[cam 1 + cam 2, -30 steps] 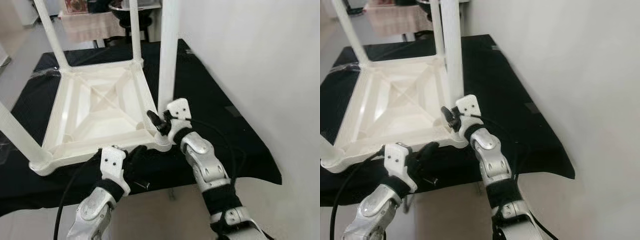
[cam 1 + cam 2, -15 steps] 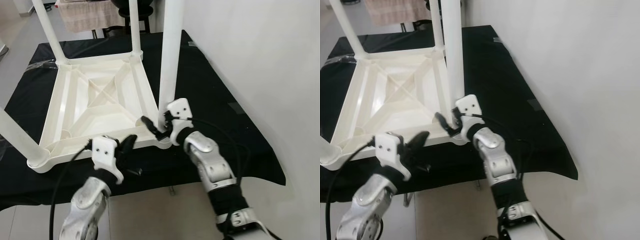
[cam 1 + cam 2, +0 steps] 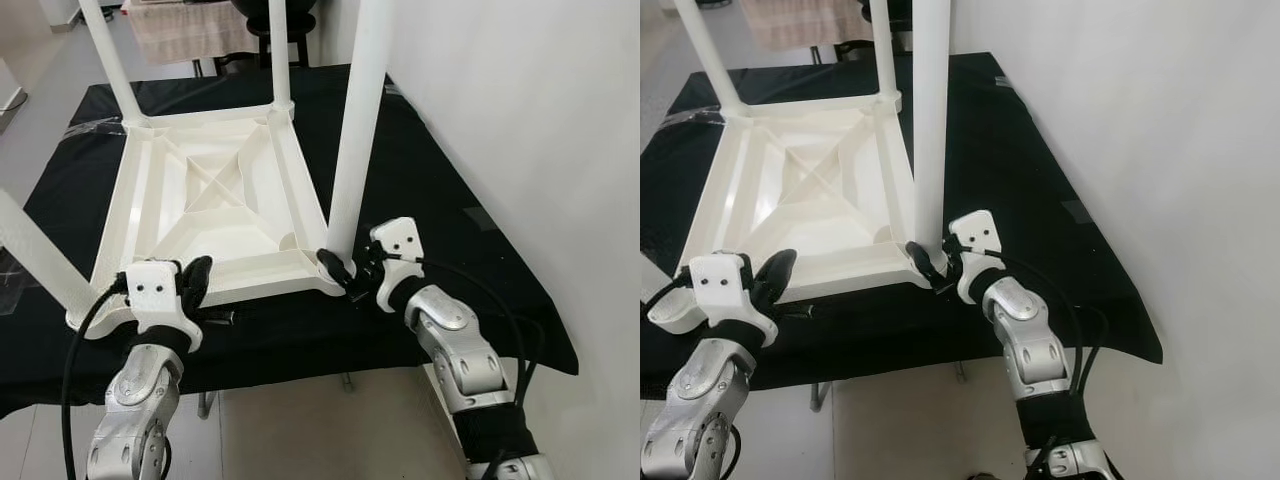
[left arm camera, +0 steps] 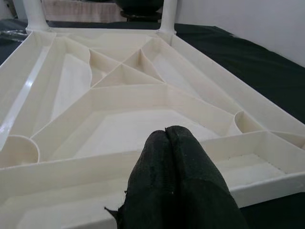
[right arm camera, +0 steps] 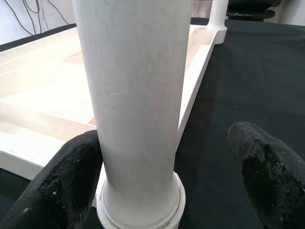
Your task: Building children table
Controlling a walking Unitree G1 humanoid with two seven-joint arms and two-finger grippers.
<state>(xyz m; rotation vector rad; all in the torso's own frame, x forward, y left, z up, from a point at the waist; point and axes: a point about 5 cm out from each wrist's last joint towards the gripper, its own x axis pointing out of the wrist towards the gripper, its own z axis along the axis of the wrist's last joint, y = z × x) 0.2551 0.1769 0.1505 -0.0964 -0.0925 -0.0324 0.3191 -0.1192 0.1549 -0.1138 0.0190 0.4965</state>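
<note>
Upside down on a black-draped tabletop [image 3: 440, 170] beside a white wall [image 3: 540, 110] lies the white children's table [image 3: 215, 205]. Right gripper [image 5: 164, 157] straddles its near leg [image 3: 352, 140], jaws released; left gripper [image 4: 174, 179], jaws clenched empty, rests at its near rim.

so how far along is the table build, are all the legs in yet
All four legs stand in the corner sockets of the upturned white tabletop on the black cloth. In hand: the right claw is open around the base of the near right leg, one finger touching it. The left claw is shut at the near rim. Left: probably seating that leg firmly, then turning the table upright.
</note>
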